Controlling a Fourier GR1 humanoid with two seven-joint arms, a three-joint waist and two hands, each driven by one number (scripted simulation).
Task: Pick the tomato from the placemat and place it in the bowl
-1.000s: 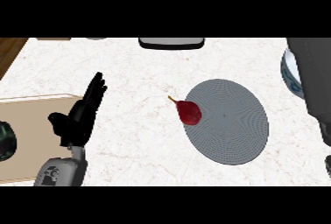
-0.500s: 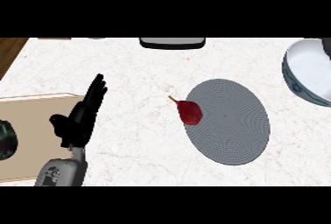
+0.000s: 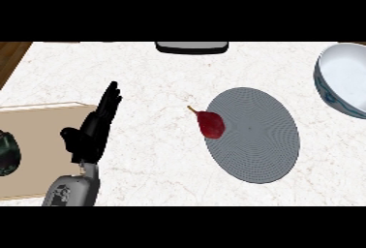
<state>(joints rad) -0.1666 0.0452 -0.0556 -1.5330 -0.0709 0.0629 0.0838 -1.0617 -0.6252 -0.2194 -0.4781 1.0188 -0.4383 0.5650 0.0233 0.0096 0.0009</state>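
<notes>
A dark red tomato (image 3: pixel 211 124) with a short stem lies on the left edge of a round grey placemat (image 3: pixel 257 138) in the middle of the counter. A white bowl (image 3: pixel 346 80) with a blue-grey outside stands at the right edge, partly cut off by the view. My left hand (image 3: pixel 93 131) rests open at the left, fingers straight and pointing up, well apart from the tomato and holding nothing. My right hand does not show.
A tan cutting board (image 3: pixel 36 145) lies at the left edge with a dark object (image 3: pixel 7 152) on it. A black tray-like item (image 3: pixel 191 47) sits at the far edge. White marble counter (image 3: pixel 157 160) spreads between hand and placemat.
My right arm has moved out of view, so that more of the bowl shows at the right. The left hand and the tomato have kept their places.
</notes>
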